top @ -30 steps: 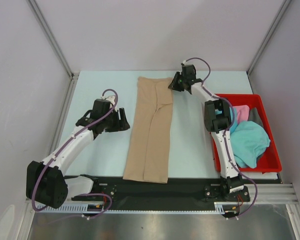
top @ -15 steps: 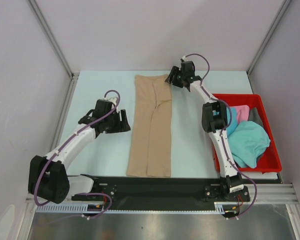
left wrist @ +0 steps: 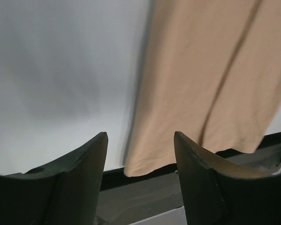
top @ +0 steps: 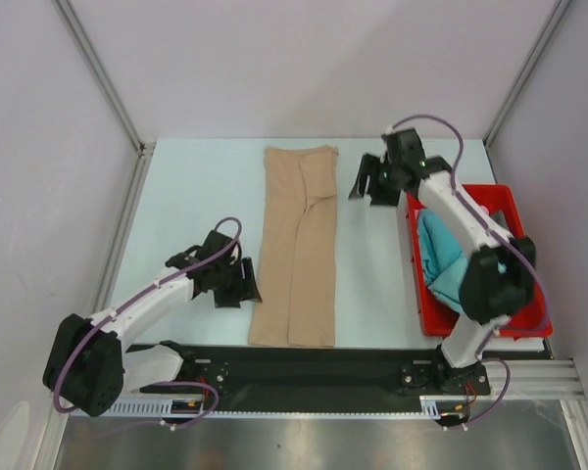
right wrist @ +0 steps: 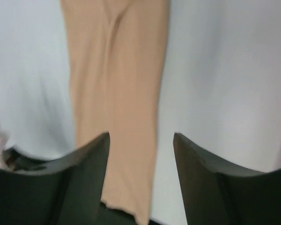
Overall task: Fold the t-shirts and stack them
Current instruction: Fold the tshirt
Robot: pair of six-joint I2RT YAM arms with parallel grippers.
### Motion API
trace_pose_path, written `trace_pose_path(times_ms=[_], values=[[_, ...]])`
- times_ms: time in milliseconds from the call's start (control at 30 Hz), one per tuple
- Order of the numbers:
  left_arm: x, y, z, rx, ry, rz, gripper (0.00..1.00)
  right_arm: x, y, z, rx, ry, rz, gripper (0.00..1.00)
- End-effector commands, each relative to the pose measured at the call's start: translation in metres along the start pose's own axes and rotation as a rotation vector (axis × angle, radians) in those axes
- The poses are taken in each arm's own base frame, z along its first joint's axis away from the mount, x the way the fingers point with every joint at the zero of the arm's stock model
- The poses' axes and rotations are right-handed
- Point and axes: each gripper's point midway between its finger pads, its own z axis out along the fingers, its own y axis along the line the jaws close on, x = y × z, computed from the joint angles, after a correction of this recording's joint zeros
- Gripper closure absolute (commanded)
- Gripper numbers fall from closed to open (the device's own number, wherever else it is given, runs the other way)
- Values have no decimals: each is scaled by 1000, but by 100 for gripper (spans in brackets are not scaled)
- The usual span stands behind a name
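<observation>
The tan t-shirt [top: 296,245] lies flat on the table as a long narrow strip, running from the far side to the near black edge. My left gripper [top: 245,287] is open and empty, just left of the shirt's near part. In the left wrist view [left wrist: 140,154] the shirt's near left corner [left wrist: 140,164] lies between the fingers. My right gripper [top: 366,186] is open and empty, to the right of the shirt's far end. The blurred right wrist view [right wrist: 140,145] shows the strip [right wrist: 117,70] below. A teal t-shirt [top: 439,257] lies in the bin. The pink t-shirt is mostly hidden.
A red plastic bin [top: 514,323] stands at the right edge, with my right arm reaching over it. A black strip [top: 304,364] runs along the table's near edge, and it also shows in the left wrist view [left wrist: 145,192]. Grey walls enclose the table.
My right gripper has left the shirt's far right corner and moved right, its arm swinging over the bin. My left gripper has moved nearer, toward the shirt's near left corner.
</observation>
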Motion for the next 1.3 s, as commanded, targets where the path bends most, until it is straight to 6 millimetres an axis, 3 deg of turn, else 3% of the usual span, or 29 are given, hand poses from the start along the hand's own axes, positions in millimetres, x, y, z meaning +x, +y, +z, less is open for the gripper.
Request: trace_pose_path(times_ms=[0,33,67,133,233,300,367,400,600,867,1167,1267], values=[[40,15,10,-42,94,-174,36,110,22,-37,-165,228,85,39],[43,16,10,-45,90,-188,37,147,18,-51,-197,269,106,43],[47,21,10,-52,76,-191,38,171,32,-56,-260,296,87,46],[51,25,10,-60,62,-187,41,215,33,-70,-294,327,97,48],[56,23,10,-46,46,-166,45,255,44,-81,-342,354,132,47],[67,23,14,-48,64,-175,45,291,42,-87,-388,397,141,43],[76,27,19,-56,84,-182,46,299,45,-88,-409,387,189,41],[79,28,20,-62,84,-184,46,316,38,-85,-391,416,198,39],[90,39,26,-87,83,-192,47,345,24,-69,-360,437,245,38],[99,50,28,-127,96,-207,54,358,11,-53,-316,434,234,44],[111,53,30,-144,126,-216,60,366,14,-46,-324,456,253,53],[117,54,31,-154,141,-224,67,371,14,-45,-325,471,268,56]])
